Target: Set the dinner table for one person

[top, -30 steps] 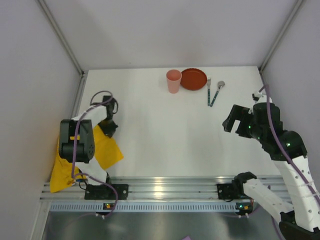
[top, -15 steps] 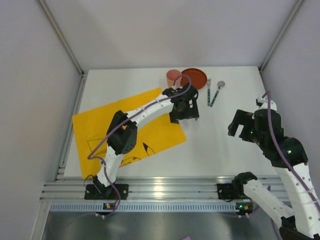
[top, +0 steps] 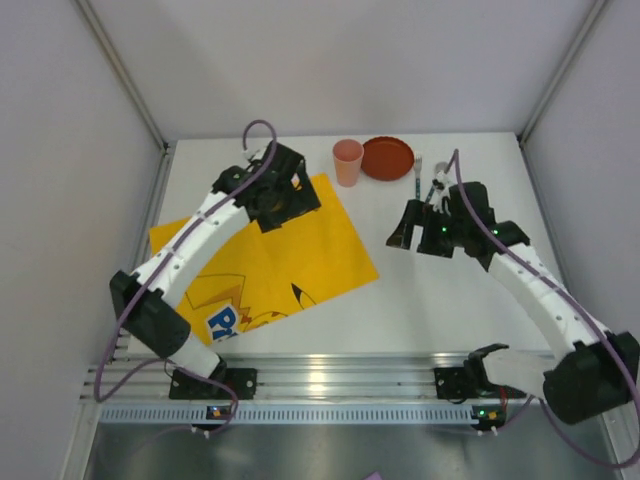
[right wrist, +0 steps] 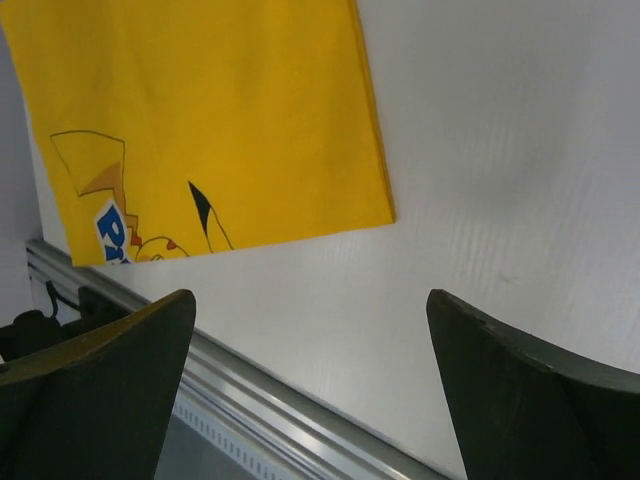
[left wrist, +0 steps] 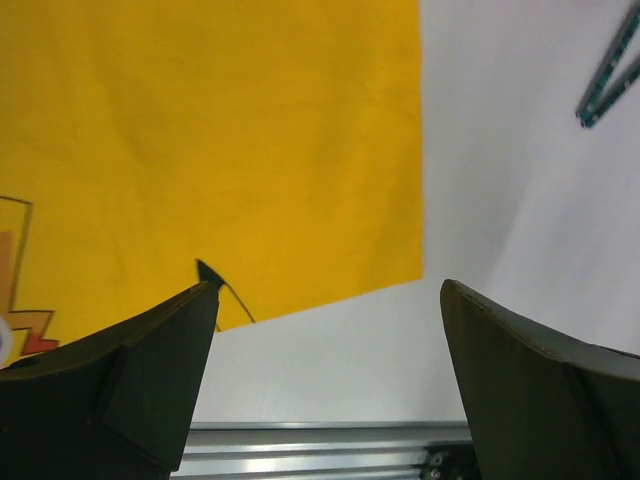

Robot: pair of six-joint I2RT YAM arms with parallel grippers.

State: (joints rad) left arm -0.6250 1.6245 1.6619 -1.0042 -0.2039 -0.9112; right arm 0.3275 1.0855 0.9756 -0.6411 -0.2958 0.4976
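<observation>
- Spreading across the whole top view, the dinner table is a white slab with a silver rail along its near edge.
- A yellow cartoon-print mat lies flat and skewed on the table's left half.
- At the far edge stand a pink cup and, just beside it on the right, a red plate. A teal-handled fork and a spoon lie to the right of the plate.
- The left gripper hangs over the mat's far corner, near the cup.
- The right gripper is over bare table, between the mat's right corner and the cutlery.
- In the left wrist view, the two dark fingers stand wide apart with nothing between them.
- Below them are the mat's right edge and its near corner, then white table down to the rail. A pair of teal utensil handles shows at the top right.
- In the right wrist view, the fingers are likewise spread wide and hold nothing.
- The mat fills the upper left there, its blue lettering and black-tipped ear print toward the rail. Bare white table takes up the rest, and the rail crosses the lower left on a slant.
</observation>
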